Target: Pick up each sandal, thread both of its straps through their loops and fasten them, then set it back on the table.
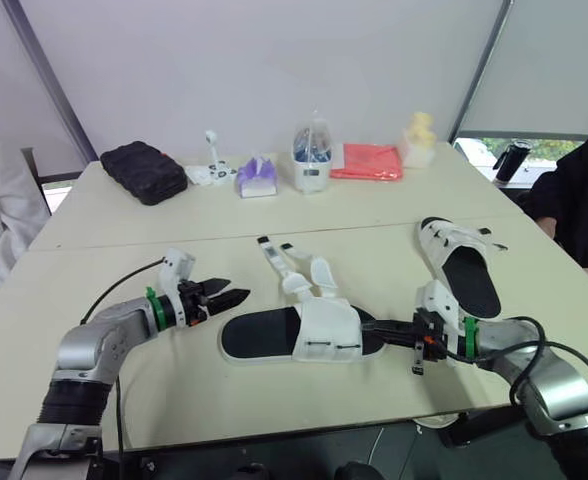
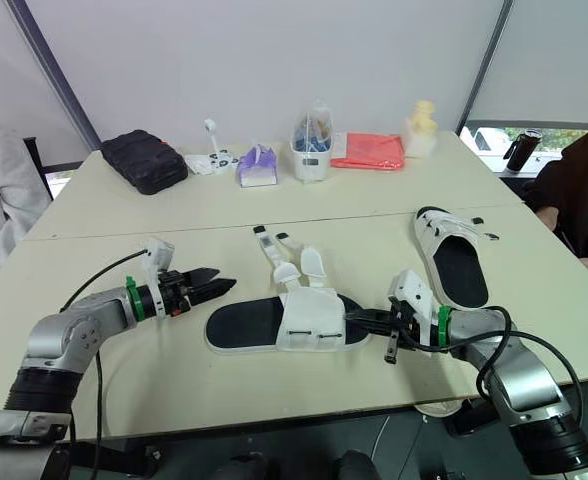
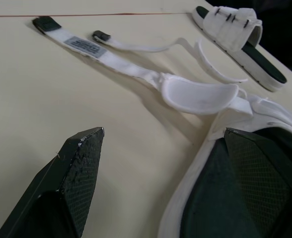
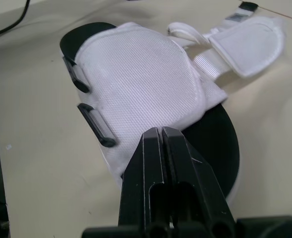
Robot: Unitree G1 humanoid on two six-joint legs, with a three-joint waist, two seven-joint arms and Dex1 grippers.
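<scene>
Your left gripper (image 1: 236, 290) sits low over the table (image 1: 94, 250) with its fingers spread apart and holding nothing. Its tips are just beside the heel end of the near sandal (image 1: 294, 335). Bare tabletop runs from that gripper out to the left edge, so you have open room there.

The near sandal lies flat and lengthwise, with a broad strip of table before it. Its two straps (image 1: 292, 268) are undone and trail flat toward the far side.

Your right gripper (image 1: 364, 323) is at the sandal's toe end, fingers pressed together on nothing, tips at the white upper's edge. You cannot tell whether they touch it.

The second sandal (image 1: 461, 265) lies beyond it, near the right edge.
</scene>
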